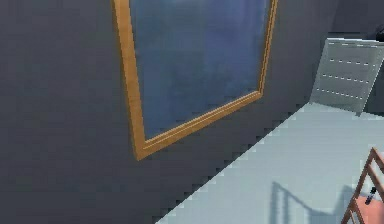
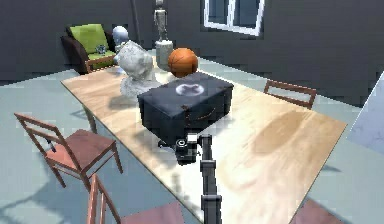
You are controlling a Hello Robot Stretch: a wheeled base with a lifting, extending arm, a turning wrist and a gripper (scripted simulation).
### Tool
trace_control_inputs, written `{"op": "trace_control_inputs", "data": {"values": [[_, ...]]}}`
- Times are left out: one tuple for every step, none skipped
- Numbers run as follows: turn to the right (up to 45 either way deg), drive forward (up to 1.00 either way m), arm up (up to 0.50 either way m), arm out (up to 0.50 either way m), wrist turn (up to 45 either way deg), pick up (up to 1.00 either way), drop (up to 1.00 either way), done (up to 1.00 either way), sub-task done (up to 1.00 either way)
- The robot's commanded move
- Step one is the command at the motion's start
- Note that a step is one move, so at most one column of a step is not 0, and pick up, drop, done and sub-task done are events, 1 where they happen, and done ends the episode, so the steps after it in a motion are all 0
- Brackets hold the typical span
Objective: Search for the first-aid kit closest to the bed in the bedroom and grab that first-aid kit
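A dark case (image 2: 188,103) with a white round mark on its lid and a handle on its near side lies on a long wooden table (image 2: 275,140) in the arm side view; it looks like a first-aid kit. My arm (image 2: 207,185) rises from the bottom edge to the table's near side. The gripper (image 2: 181,148) sits at the arm's far end, just below the case's near corner. With the case and tabletop right behind it, I cannot tell whether it holds anything.
Behind the case stand an orange ball (image 2: 182,62), a white bust (image 2: 134,62) and a slim pale figurine on a pedestal. Wooden chairs (image 2: 70,145) ring the table; an armchair (image 2: 88,42) stands at the back. The forward view shows a dark wall with a wood-framed panel (image 1: 195,60) and a white dresser (image 1: 348,72).
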Motion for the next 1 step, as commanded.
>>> {"op": "trace_control_inputs", "data": {"values": [[0.0, 0.00, 0.00, 0.00, 0.0, 1.00, 0.00, 0.00, 0.00]]}}
